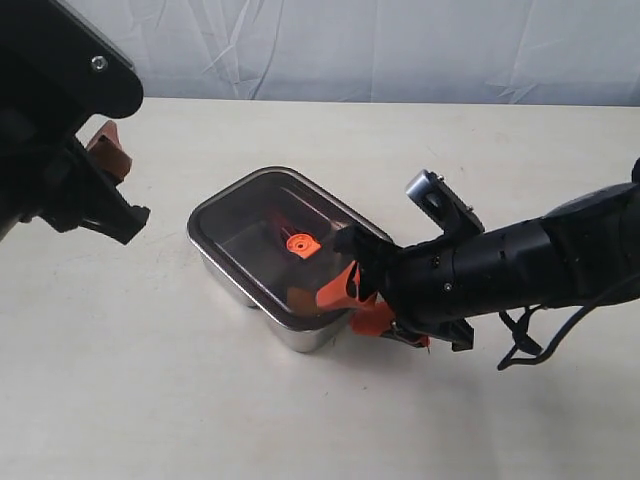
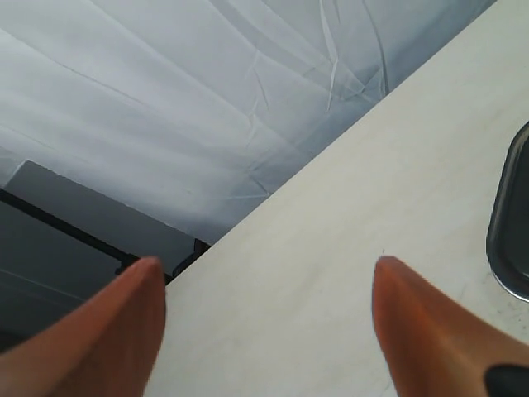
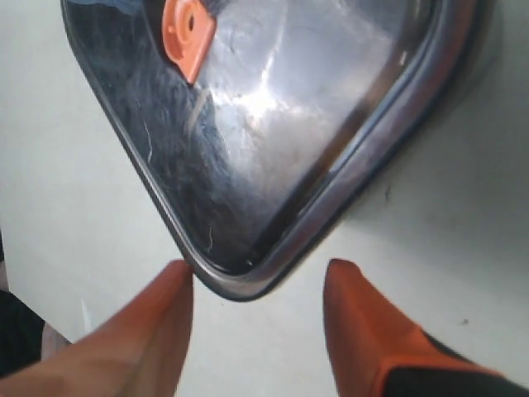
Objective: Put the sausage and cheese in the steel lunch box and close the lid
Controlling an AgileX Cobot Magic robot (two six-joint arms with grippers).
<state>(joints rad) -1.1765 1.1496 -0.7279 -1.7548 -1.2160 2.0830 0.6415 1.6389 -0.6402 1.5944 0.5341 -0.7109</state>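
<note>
The steel lunch box (image 1: 250, 290) stands in the middle of the table, and the dark lid (image 1: 262, 222) with its orange valve (image 1: 299, 243) lies on top of it. The smoky lid hides the sausage and the cheese. My right gripper (image 1: 356, 305) is open at the box's right-hand corner. In the right wrist view its fingertips (image 3: 261, 265) stand either side of that corner of the lid (image 3: 273, 124), gripping nothing. My left gripper (image 1: 108, 150) hangs at the far left, clear of the box. Its left wrist view shows it (image 2: 266, 263) wide open over bare table.
A white backdrop cloth (image 1: 380, 45) hangs behind the table's far edge. The box's rim (image 2: 512, 223) shows at the edge of the left wrist view. A black cable (image 1: 530, 345) loops under the right arm.
</note>
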